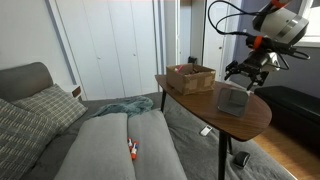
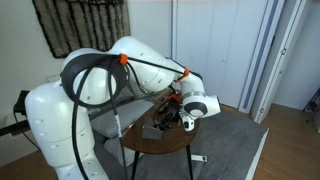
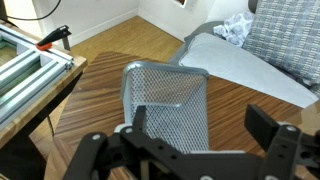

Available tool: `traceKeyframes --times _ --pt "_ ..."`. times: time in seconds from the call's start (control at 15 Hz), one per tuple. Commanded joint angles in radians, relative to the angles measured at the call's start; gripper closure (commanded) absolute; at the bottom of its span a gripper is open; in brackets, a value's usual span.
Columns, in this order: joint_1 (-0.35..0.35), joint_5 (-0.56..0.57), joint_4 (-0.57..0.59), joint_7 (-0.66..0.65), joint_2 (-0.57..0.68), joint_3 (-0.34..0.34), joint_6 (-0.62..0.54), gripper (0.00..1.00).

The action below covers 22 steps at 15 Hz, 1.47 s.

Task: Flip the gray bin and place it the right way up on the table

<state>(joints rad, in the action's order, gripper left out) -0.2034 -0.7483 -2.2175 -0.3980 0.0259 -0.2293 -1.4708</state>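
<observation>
The gray bin [image 1: 232, 98] is a mesh box that stands near the front end of the oval dark-brown table [image 1: 215, 120]. In the wrist view the gray bin [image 3: 165, 95] fills the middle, on the wood of the table [image 3: 240, 110]. I cannot tell which way up it is. My gripper [image 1: 250, 70] hovers just above and behind the bin, open. In the wrist view my gripper [image 3: 200, 122] has one finger over the bin's mesh and the other over bare wood beside it. My gripper [image 2: 170, 118] also shows above the table [image 2: 160, 142].
A brown cardboard box [image 1: 190, 77] stands on the table's far end. The gray sofa [image 1: 100, 140] with pillows lies beside the table, a small red item [image 1: 131, 150] on its seat. A dark bench [image 1: 295, 105] stands behind. A metal frame [image 3: 30, 60] runs beside the table.
</observation>
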Motion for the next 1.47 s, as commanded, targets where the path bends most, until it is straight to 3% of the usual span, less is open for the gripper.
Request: traceKeyframes --times 0.0,0.53,1.13,1.2,1.4 --pt "0.032 0.099 -0.001 -0.056 -0.106 0.039 -0.082 0.0" --pt "0.117 0.359 -0.007 -0.169 -0.314 0.212 -0.058 0.0" --pt "0.184 0.684 -0.085 -0.091 -0.416 0.36 -0.108 0.0" --pt "0.175 0.626 -0.039 -0.119 -0.366 0.34 -0.067 0.0" --pt "0.179 0.633 -0.043 -0.118 -0.366 0.343 -0.07 0.0"
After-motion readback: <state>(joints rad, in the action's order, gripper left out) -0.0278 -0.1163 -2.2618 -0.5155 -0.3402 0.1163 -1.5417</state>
